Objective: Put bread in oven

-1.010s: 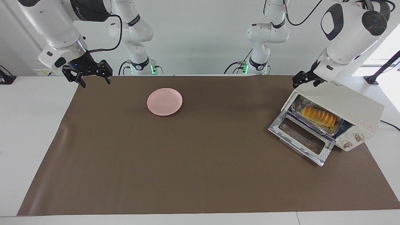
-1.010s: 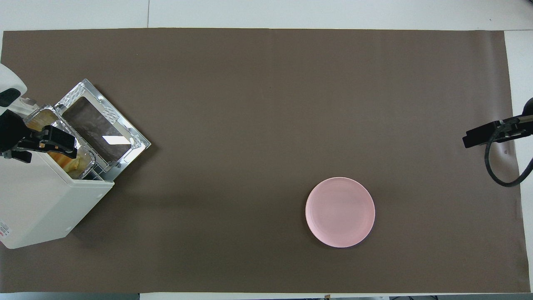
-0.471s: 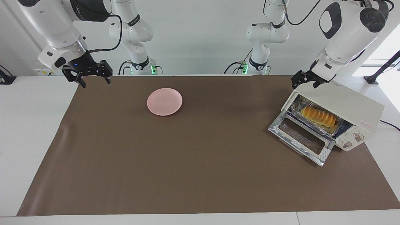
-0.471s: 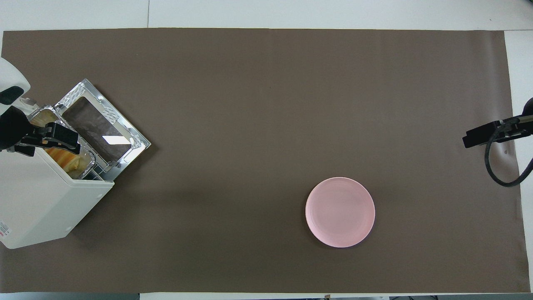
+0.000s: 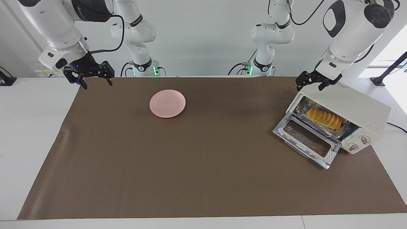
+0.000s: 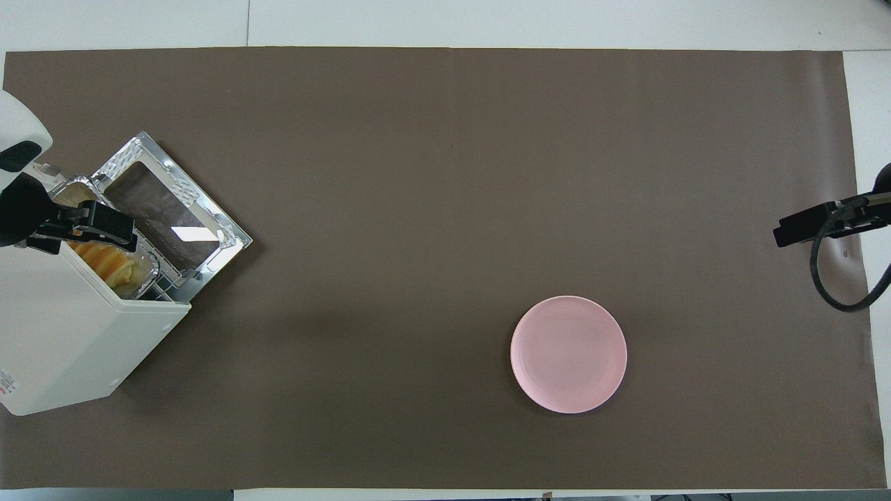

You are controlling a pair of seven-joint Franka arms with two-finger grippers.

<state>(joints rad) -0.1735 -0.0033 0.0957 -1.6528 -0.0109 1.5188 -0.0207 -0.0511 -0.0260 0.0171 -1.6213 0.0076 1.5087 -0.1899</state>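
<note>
Brown mat [image 5: 190, 175] over a white table, white wall past the arm bases, nothing fancy.

Starting at the robots' end: the right gripper [image 5: 98, 84] hangs over the middle of the mat's short edge at the right arm's end, jaws spread wide with nothing in them, just waiting. The left gripper [image 5: 310, 87] is up over the top edge of the oven [image 5: 353, 108], right by the mouth. Its jaws are wide apart too and not touching or carrying anything.

A bit farther out is a pink plate [image 5: 167, 103], bare, well apart from everything else.

The oven sits at the left arm's end of the table, angled, with its glass door [image 5: 306, 140] dropped flat and pointing away from the robots. The bread [image 5: 324, 117] lies inside on a crinkly foil tray [image 5: 302, 109], lengthwise across the opening. Looks to me like the main job is basically done; only the door would be left, if that even counts.

If anyone had to move that loaf again: I'd guess it's light and squishy, and the ridges would dent under a hard pinch. I'd grab it across the short width near the middle, gently, so it doesn't sag or tip at one end. The foil looks flimsy, so I wouldn't lift by its rim.
</note>
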